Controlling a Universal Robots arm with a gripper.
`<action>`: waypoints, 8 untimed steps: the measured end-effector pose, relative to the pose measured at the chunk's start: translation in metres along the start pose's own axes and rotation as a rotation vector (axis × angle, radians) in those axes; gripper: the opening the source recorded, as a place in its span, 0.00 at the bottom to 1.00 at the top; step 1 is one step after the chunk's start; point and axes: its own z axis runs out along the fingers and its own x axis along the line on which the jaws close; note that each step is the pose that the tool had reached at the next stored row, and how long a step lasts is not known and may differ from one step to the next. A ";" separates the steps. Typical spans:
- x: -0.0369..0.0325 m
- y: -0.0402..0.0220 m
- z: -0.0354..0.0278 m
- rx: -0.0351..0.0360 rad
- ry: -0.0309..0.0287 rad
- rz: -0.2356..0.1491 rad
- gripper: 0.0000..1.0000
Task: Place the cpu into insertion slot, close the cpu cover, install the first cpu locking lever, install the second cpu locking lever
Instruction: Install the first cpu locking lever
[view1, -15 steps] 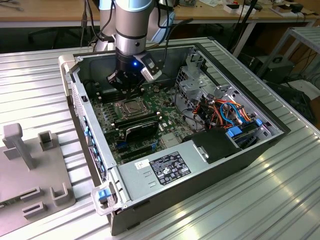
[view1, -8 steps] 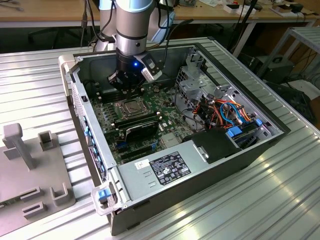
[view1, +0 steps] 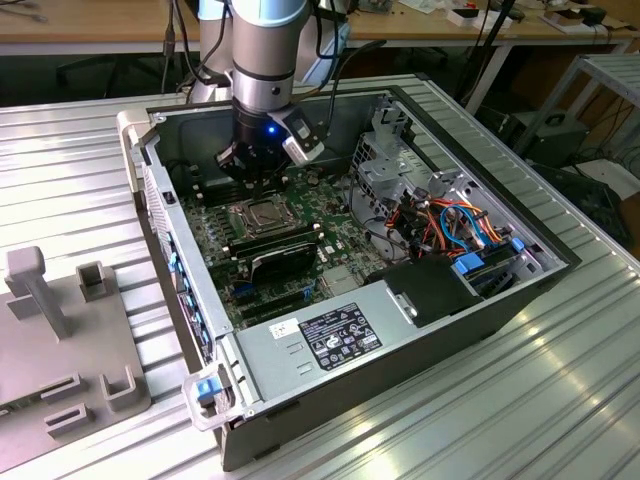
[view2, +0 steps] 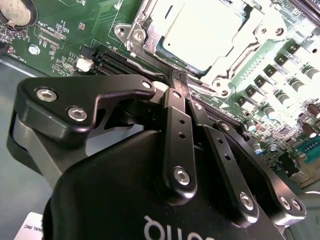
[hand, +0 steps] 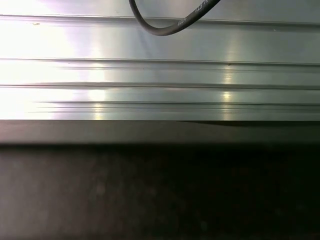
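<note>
Black two-finger pincer (view2: 179, 81) hovering clenched at socket edge; whether pinching lever, cannot tell. Dull silver-grey square cpu (view2: 200, 30) lying in slot, under silvery windowed metal cover (view2: 235, 55). Judgement: lever work needing slow, low, steady push.

Take the insertion slot (view1: 256, 216) as your marker. It sits on the motherboard (view1: 210, 242) inside the open computer case (view1: 158, 200), which rests on the table (view1: 560, 400). In the second wrist view the cpu (view2: 200, 30) lies in the slot, with the cpu cover (view2: 150, 22) flat around it and the gripper (view2: 179, 80) just beside the slot's frame. Nearer the exterior camera than the slot you have the memory sticks (view1: 275, 243), then the power supply (view1: 335, 335). To the exterior view's right of the slot stands the drive cage (view1: 395, 160), with the cables (view1: 455, 220) beyond. Well to the slot's left in that view, outside the case, a fixture block (view1: 50, 350) lies on the table.
</note>
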 end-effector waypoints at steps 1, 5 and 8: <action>-0.0001 0.0000 0.0001 0.0001 0.0000 0.000 0.11; -0.0011 0.0000 0.0003 0.0000 0.0001 0.000 0.11; -0.0026 0.0000 0.0004 0.0000 0.0001 0.000 0.11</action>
